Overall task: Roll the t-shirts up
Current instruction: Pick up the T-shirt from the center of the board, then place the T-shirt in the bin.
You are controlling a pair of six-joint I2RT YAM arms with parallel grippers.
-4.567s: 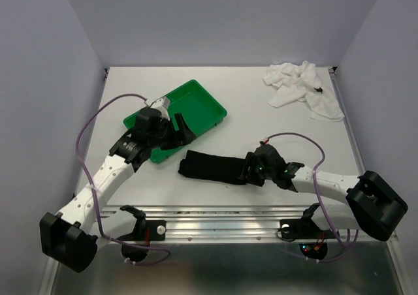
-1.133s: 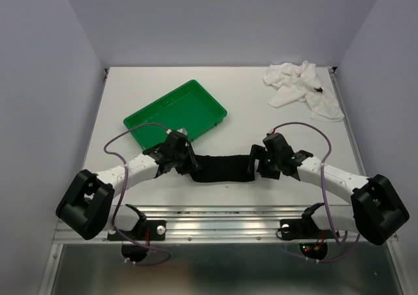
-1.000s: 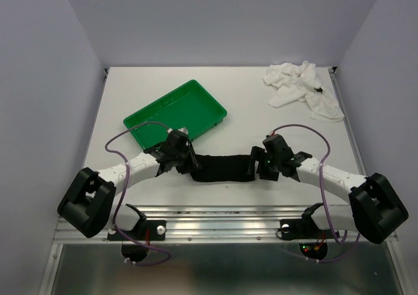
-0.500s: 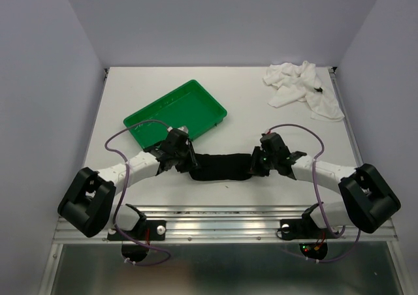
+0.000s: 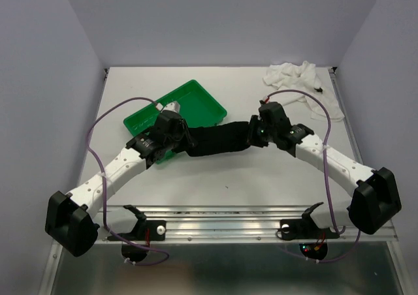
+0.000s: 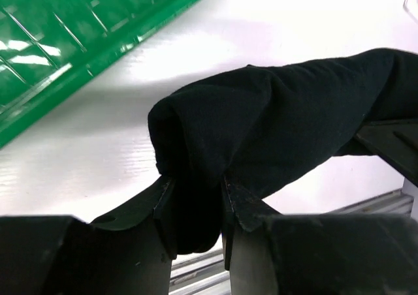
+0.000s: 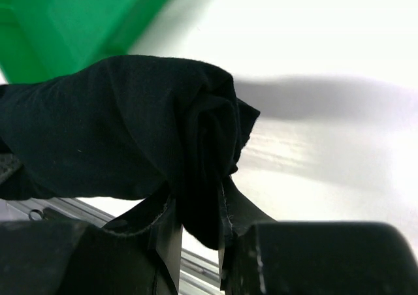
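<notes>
Top external: rolled black t-shirt (image 5: 215, 140) hangs between the arms, just beside the green tray (image 5: 196, 99). Left gripper (image 5: 179, 140) pinches its left end, right gripper (image 5: 256, 133) its right end. White t-shirt (image 5: 297, 79) lies crumpled at the far right.

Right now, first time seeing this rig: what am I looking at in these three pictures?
Two robot arms are bolted at the near edge of a table. The wide picture is taken from above and behind them; the two close-ups come from a camera on each wrist. On the table lie a green tray and, far right, a crumpled white t-shirt. The left tool and right tool are each shut on one end of a rolled black t-shirt, holding it between them near the tray.
</notes>
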